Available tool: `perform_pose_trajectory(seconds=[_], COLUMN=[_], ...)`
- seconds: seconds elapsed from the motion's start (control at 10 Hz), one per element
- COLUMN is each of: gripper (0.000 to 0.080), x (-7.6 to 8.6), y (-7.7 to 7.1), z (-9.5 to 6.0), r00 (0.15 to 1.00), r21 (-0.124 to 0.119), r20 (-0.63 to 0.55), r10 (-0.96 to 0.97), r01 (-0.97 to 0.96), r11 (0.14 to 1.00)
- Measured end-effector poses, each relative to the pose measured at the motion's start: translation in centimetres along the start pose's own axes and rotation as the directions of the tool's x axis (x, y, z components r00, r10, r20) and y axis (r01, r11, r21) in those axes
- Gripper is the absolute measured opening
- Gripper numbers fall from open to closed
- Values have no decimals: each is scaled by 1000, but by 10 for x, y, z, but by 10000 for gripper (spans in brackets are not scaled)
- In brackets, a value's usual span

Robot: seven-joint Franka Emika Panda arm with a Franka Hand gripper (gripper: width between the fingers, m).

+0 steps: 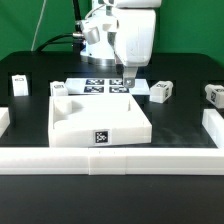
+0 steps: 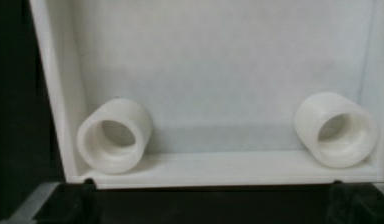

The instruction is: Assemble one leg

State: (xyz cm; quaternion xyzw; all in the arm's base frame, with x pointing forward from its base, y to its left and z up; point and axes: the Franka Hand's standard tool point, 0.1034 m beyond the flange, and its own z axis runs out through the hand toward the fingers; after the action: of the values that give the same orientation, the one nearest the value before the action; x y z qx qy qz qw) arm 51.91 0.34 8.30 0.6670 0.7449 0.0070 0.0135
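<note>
White legs, four counted, all loose on the black table [image 1: 40, 200]. First leg [image 1: 19, 84] is near the exterior view's left edge. Second leg [image 1: 160, 91] is just beside the panel's far corner on the exterior view's right. Third leg [image 1: 213, 95] is near the right edge, well apart from the second. Fourth leg sits at the panel's far left corner.

One large white panel [image 1: 75, 125] lies mid-table, with one square tag [image 1: 101, 137] on its front wall. The wrist view shows its inner face [image 2: 207, 80] and two round sockets [image 2: 114, 135] [image 2: 331, 128]. One marker board [image 1: 95, 86] lies behind the panel. One white rail [image 1: 110, 160] runs along the front, with side pieces at both ends.

One gripper [image 1: 125, 73] hangs over the panel's far edge, beside the marker board and near the second leg. In the wrist view the gripper [image 2: 207, 205] shows only as dim dark fingers [image 2: 68, 205] at the frame's corners. They are spread wide with nothing between them. No leg is held. Cannot tell if the tips touch the panel.
</note>
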Motion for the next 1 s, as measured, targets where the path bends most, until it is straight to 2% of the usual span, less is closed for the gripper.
perform_pose_trajectory(seconds=[0.1,0.3,0.4,0.5,0.8,1.0], gripper=[649,649,649,649,649,649], x=[-2,-18,-25,-31,-40,-36], y=[-3,-30,-42,-49,-64,-68], z=[2,17,22,29,56,68], r00=[1000,998,998,998,999,999], r21=[3,15,31,36,75,81], r20=[0,-8,-12,-16,-36,-44], r10=[-13,-69,-57,-55,-31,-24], r01=[13,69,58,55,33,27], r11=[1000,997,998,998,997,996])
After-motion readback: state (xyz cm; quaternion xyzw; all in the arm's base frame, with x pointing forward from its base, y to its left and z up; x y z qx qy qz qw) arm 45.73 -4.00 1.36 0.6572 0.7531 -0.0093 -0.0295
